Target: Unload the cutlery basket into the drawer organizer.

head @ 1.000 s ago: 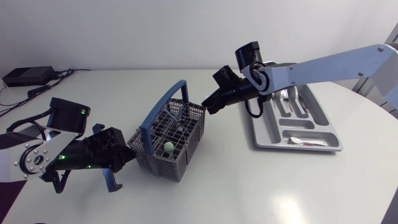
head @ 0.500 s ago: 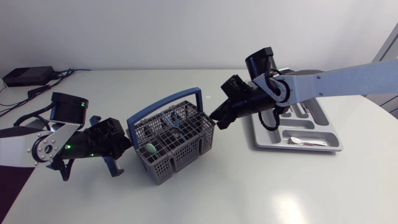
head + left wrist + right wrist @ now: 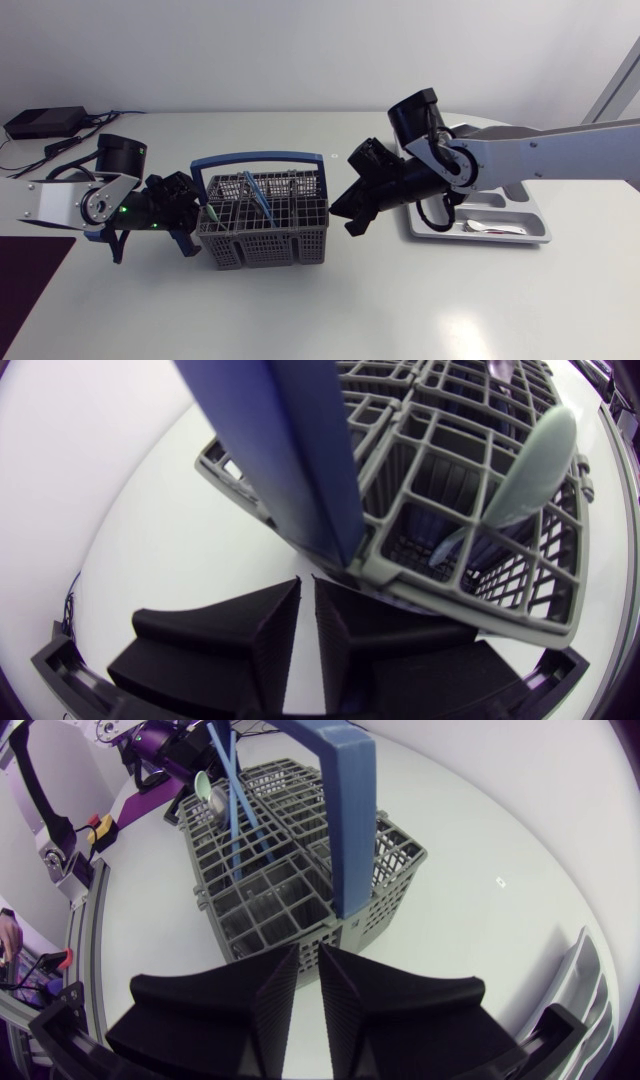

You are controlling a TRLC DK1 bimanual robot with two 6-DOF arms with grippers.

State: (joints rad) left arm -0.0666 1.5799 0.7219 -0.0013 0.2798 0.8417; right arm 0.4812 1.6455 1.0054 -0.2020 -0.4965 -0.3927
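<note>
The grey cutlery basket [image 3: 262, 228] with a blue handle [image 3: 258, 157] stands mid-table, square to the table's front edge. A pale green spoon [image 3: 525, 465] and blue-handled pieces [image 3: 232, 810] stand in it. My left gripper [image 3: 197, 217] is shut and empty, its tips against the basket's left end wall [image 3: 400, 560]. My right gripper [image 3: 348, 218] is also shut and empty, just off the basket's right end [image 3: 300, 925]. To the right lies the grey drawer organizer [image 3: 535, 237], partly hidden by my right arm, with spoons [image 3: 485, 227] in its front compartment.
A black box [image 3: 42, 122] with cables sits at the table's far left corner. A dark mat [image 3: 25, 275] lies at the front left edge. Bare white tabletop runs in front of the basket and the organizer.
The basket has turned from a diagonal stance to square with the table and slid left and farther back. My left gripper swung back with its end; my right gripper came forward along the other end.
</note>
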